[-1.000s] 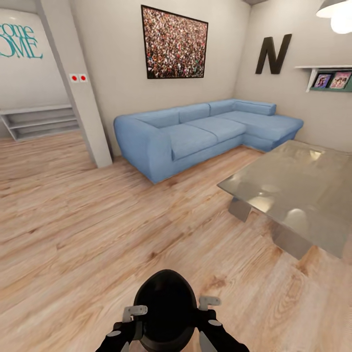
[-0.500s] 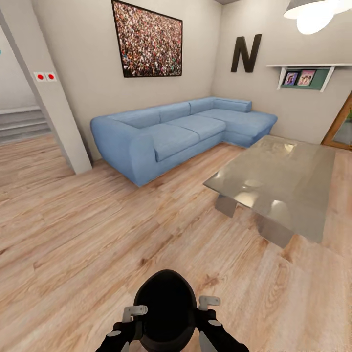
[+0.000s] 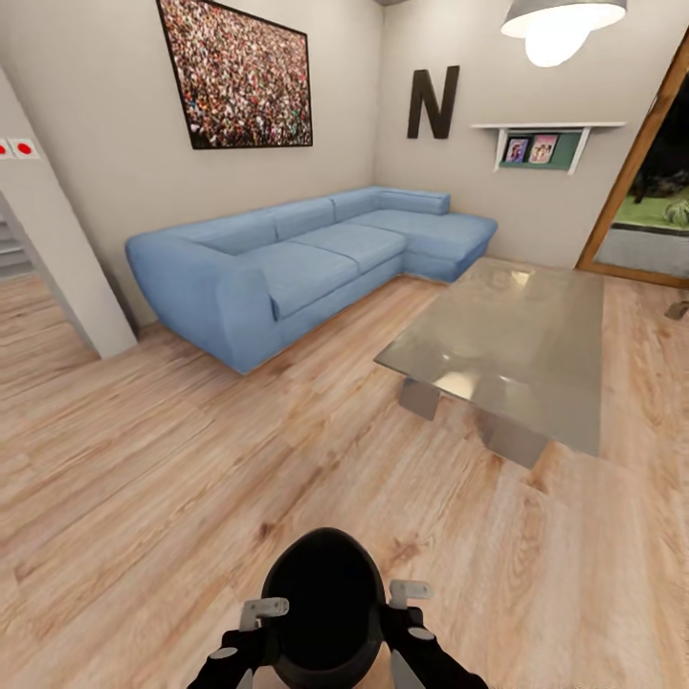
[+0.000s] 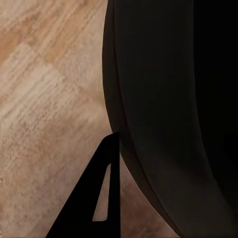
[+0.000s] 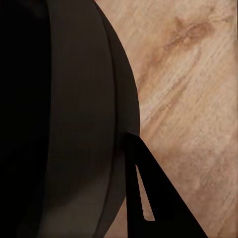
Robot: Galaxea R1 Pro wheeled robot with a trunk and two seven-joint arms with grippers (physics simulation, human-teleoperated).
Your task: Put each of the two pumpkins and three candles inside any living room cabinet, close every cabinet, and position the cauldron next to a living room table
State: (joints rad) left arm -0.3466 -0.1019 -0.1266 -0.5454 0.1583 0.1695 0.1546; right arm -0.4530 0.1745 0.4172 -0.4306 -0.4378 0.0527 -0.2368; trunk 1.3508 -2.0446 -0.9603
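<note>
Since the earlier pictures the whole head view has slid leftward across the room, which is the camera turning rightward and not the furniture moving: the sofa (image 3: pixel 297 263) and the framed crowd picture (image 3: pixel 239 81) now sit further left, and a wood-framed doorway (image 3: pixel 641 182) has come into sight at the right edge. The black cauldron (image 3: pixel 323 598) sits at the same spot low in the head view, between the two arms, over the pale wooden floor (image 3: pixel 144 459).

A left claw (image 3: pixel 256 622) is at the cauldron's left flank and a right claw (image 3: pixel 406 605) at its right flank, each pressed close to the dark wall. In the left wrist view one dark finger (image 4: pixel 101 198) lies against the cauldron's curved side (image 4: pixel 168 109); in the right wrist view a finger (image 5: pixel 148 198) likewise touches the rounded black body (image 5: pixel 74 119). Whether either claw is apart or together on a rim I cannot tell (only one finger of each shows clearly).

Ahead and to the right stands the coffee table (image 3: pixel 507 344), low, with a shiny grey top and slanted grey legs, well apart from the cauldron. Behind it the wall bears a large letter N (image 3: pixel 433 102) and a small shelf (image 3: pixel 544 144) with photos; a lamp (image 3: pixel 560 21) hangs above.
</note>
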